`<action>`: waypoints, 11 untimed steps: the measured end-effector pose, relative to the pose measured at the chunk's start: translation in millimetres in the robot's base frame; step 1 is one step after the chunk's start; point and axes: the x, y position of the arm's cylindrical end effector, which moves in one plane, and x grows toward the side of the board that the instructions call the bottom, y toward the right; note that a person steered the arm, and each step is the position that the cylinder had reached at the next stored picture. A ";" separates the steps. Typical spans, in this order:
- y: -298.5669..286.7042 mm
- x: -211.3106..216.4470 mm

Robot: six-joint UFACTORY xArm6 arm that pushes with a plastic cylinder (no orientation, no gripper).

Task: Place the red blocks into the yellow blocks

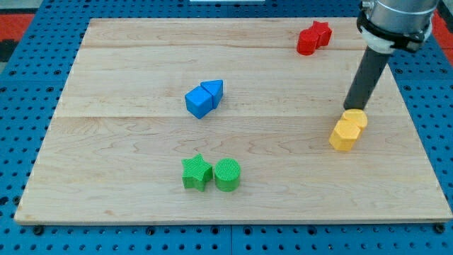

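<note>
Green blocks are sitting nearest the view's bottom: a green star (196, 173) touching a green cylinder (228, 175). Above them, around the middle of the surface (113, 106), a blue cube (198, 103) is pressing against a blue triangular block (214, 90). Two red blocks are huddling together at the view's top right, a red cylinder-like block (306, 43) and a red star (321, 32). Two yellow blocks are lying at the view's right, a front yellow hexagonal block (343, 134) and a rear yellow block (355, 118), touching each other.

No claw is fitted, so there is nothing opening or holding; my tip (352, 108) is standing at the top edge of the rear yellow block, seemingly touching it.

That is where the risk is lying, I judge: the tip is sitting against the target pair, well apart from the reds, so any stroke toward the view's bottom would be shoving the yellows apart or toward the surface's bottom edge. Reaching the reds also looks awkward, as they are lying close to the top edge and a push from a poor angle could be splitting them or sliding one off.

Counting: two green, two blue, two red, two yellow.
</note>
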 end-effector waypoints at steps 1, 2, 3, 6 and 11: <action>-17.9 26.6; -23.8 43.0; 10.3 -5.8; 89.7 -224.4; -92.9 -159.6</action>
